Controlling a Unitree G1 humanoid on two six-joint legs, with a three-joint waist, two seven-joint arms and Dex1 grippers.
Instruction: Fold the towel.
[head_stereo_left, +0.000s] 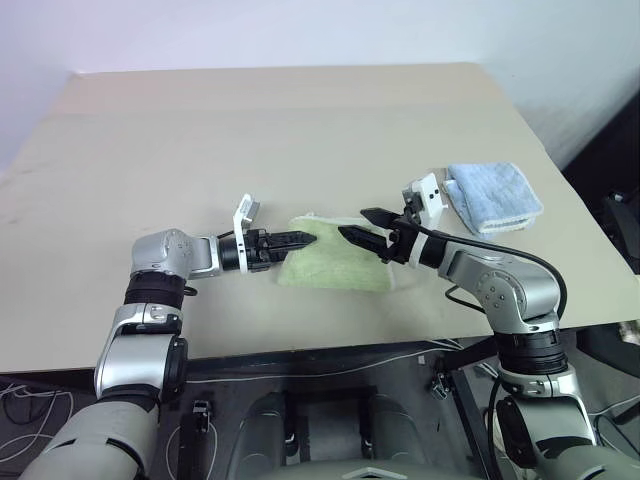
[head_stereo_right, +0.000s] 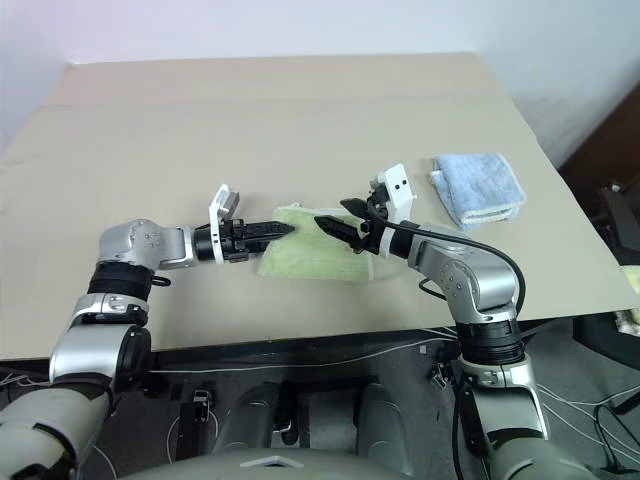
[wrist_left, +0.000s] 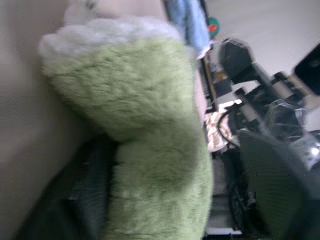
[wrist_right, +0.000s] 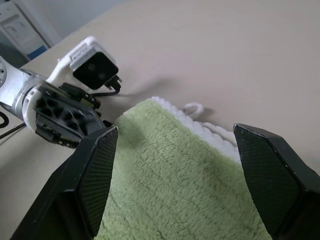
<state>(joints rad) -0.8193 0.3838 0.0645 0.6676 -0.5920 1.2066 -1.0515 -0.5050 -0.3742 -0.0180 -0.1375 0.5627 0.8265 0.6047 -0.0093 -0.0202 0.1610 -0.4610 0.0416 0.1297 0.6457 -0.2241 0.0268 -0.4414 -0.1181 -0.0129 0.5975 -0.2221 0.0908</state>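
Towel (head_stereo_left: 335, 264) folded on table (head_stereo_left: 300, 130); grippers beside it.

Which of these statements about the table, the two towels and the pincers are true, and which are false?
1. The green towel lies between the two pincers. True.
2. The blue towel is spread over the green one. False: it lies apart, folded, on the robot's right.
3. The right pincer is open. True.
4. The table is dark. False: it is light beige.
5. The left pincer is at the blue towel. False: it is at the green towel's edge.
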